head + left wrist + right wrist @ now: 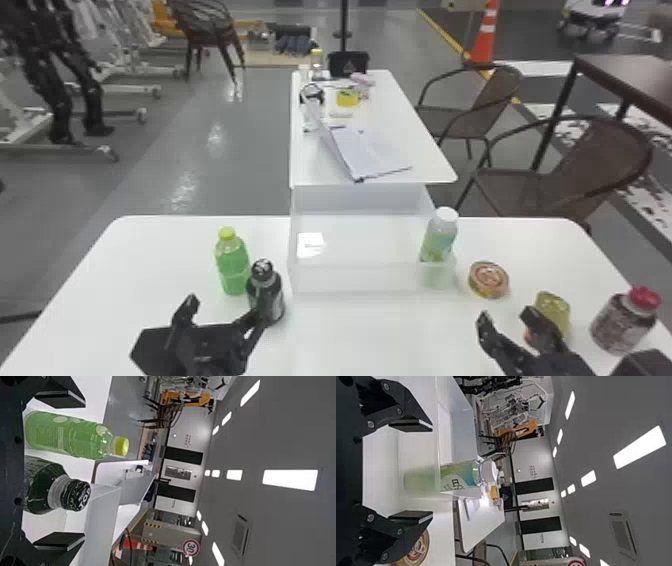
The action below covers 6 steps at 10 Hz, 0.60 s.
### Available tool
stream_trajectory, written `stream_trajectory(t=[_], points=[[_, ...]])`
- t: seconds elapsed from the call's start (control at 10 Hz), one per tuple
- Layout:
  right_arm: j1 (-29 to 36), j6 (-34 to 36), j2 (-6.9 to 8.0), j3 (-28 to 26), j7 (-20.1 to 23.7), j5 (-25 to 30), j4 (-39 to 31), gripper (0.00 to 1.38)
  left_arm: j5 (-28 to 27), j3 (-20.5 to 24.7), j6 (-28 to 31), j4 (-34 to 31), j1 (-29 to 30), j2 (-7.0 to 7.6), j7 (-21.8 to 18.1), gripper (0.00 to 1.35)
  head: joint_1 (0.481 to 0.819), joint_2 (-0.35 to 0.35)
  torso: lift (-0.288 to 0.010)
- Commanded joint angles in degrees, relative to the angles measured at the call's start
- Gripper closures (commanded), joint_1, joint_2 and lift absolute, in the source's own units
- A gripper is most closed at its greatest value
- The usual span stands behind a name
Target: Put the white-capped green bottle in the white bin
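Tools, two. The left tool [225, 305], on the near left side of the white bin [350, 280], stands with its fingers parted and nothing gripped. The right tool [506, 318], on the near right side of the bin, is likewise spread and empty.

Table [125, 280], carrying the bin: one. To the right of the bin, nearest first: one red-capped bottle [620, 325], dark-bodied, the farthest out from the bin; one yellow-green container [557, 310], partly behind the right tool's fingers; one round tin [489, 280], closest to the bin on that side.

To the left of the bin: bottles, two. One dark bottle [267, 295] with a black cap, just beside the bin; one yellow-capped green bottle [232, 270], upright, slightly farther out from it.

White-capped green bottle [440, 237]: one, upright inside the bin, at its near right corner, the lower part seen through the translucent wall.

Beyond the bin: one far table [307, 167], bearing one open binder [370, 150], one yellow roll [347, 97], one yellow-capped clear bottle [316, 65] and smaller articles, uncounted.

Brown chairs, two, beyond and right of the bin; a third chair [207, 30], well beyond and left of it. Orange cone [485, 37], one, far beyond and right of the bin.
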Motion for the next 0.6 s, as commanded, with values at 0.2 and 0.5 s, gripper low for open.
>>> stream_trajectory(t=[0.2, 0.5], points=[[0.3, 0.0, 0.48, -0.1, -0.7, 2.8, -0.6, 0.48, -2.1, 1.0, -2.4, 0.0, 1.3, -0.35, 0.0, 0.13, 0.549, 0.0, -0.1], [1.5, 0.7, 0.48, -0.1, -3.8, 6.8, -1.9, 0.46, -6.7, 2.9, -4.6, -0.4, 5.3, -1.05, 0.3, 0.13, 0.549, 0.0, -0.1]])
